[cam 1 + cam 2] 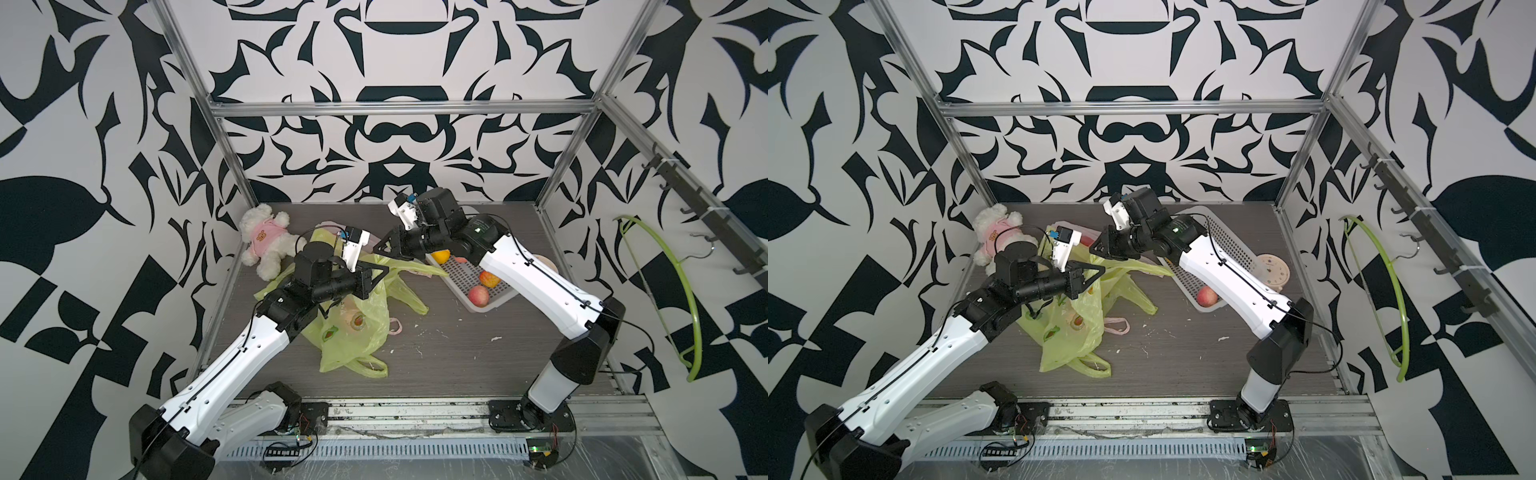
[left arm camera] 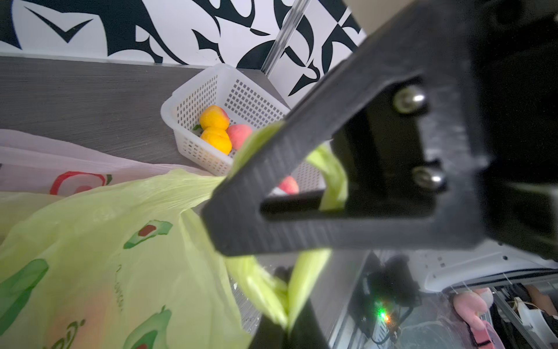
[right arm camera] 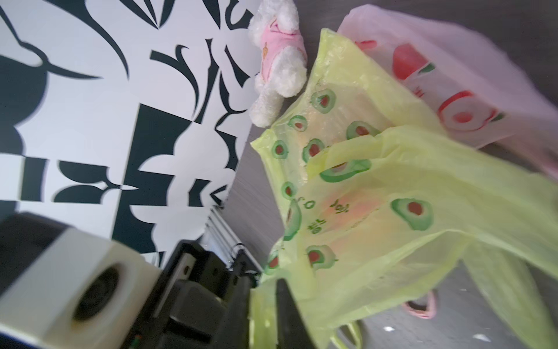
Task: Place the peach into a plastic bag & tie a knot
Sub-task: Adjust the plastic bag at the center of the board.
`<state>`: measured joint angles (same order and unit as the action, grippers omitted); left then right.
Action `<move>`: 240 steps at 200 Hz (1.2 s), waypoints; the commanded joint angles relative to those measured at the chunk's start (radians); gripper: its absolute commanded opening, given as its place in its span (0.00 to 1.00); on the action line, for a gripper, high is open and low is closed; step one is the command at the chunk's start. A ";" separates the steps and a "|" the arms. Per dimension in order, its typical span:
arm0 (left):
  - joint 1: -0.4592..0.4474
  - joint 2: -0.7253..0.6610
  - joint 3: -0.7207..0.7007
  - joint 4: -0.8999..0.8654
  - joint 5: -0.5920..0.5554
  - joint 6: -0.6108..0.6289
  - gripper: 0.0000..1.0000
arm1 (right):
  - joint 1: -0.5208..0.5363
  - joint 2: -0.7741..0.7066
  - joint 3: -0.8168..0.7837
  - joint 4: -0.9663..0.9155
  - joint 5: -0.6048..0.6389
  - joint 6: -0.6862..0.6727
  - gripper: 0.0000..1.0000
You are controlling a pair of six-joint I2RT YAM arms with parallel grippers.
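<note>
Handle loops [image 1: 370,368] lie slack nearest the arm bases, the loose end of a yellow-green plastic bag [image 1: 353,338] sprawled on the grey wood-grain tabletop [image 1: 457,353]. Its film is thin, crinkled and translucent, printed with avocado halves. What I take for the peach [image 1: 351,316], a pale pinkish round lump, shows through the belly. If so, it is already inside and only the knot is left. A pink handle [image 1: 392,326] of a second bag pokes out just beside it.

Above the bag, the left gripper [image 1: 381,272] has its black triangular fingers together, pinching a twisted upper handle strip [image 2: 332,172] of the green bag. The film fans out taut from that pinch. It is probably held up so that the mouth gathers and the strip can be crossed with its partner. The right gripper [image 1: 379,247] hangs just beyond, above the other green strip [image 1: 415,266], which trails toward the basket. I cannot tell whether its fingers are apart or clamped on plastic, though the right wrist view shows green film lying between both fingers [image 3: 287,317].

Farther back stands a white perforated basket [image 1: 482,309] holding spare fruit [image 1: 478,296], smooth, round, red and yellow. A fluffy white teddy bear [image 1: 264,245] in a pink shirt lies by the left-hand wall.
</note>
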<state>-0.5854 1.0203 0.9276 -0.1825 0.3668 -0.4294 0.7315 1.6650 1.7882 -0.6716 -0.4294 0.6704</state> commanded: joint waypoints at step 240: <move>0.002 -0.135 -0.016 -0.036 -0.200 -0.009 0.00 | -0.279 -0.136 -0.500 0.280 0.087 0.059 0.38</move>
<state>-0.5854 0.8986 0.9226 -0.2134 0.1539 -0.4351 0.4549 1.5486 1.2629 -0.4450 -0.3122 0.7170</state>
